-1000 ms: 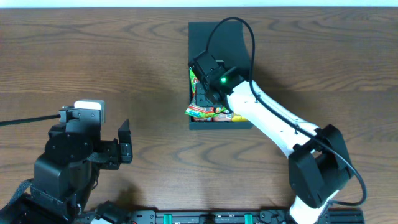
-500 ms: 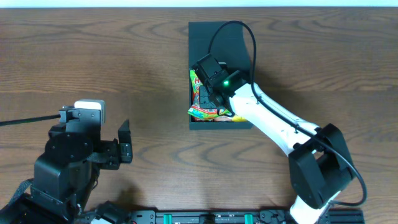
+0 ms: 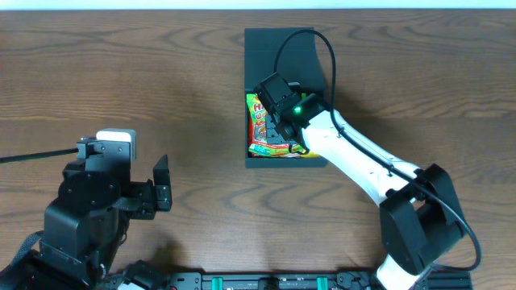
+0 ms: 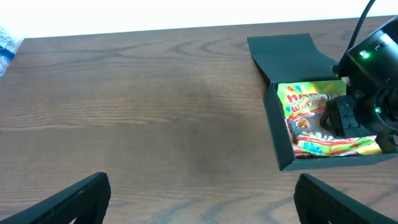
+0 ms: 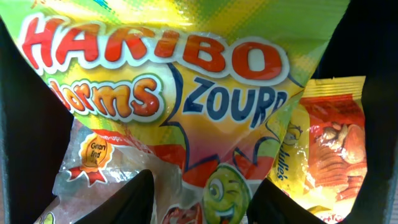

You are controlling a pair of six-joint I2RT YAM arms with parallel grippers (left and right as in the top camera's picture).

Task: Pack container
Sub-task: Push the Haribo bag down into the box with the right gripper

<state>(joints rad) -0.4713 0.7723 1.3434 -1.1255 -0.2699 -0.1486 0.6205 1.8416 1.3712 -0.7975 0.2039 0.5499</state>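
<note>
Your right pincer (image 5: pixel 202 200) is closed on the Haribo worms bag (image 5: pixel 186 81). The bag is lying inside the open dark container (image 3: pixel 258 56), which is sitting at the far middle of the wooden surface (image 3: pixel 161 80). Your left pincer (image 4: pixel 202 202) is hanging spread wide, gripping nothing.

Brown wood-grain table (image 3: pixel 121 72) throughout. Right of centre, toward the far side, a yellow-green Haribo worms bag (image 3: pixel 259 117) lying flat, lettering up. Beside it, partly under its edge, an orange snack pack (image 5: pixel 333 149). At the far left, something pale blue (image 4: pixel 5 50), cut off.
</note>
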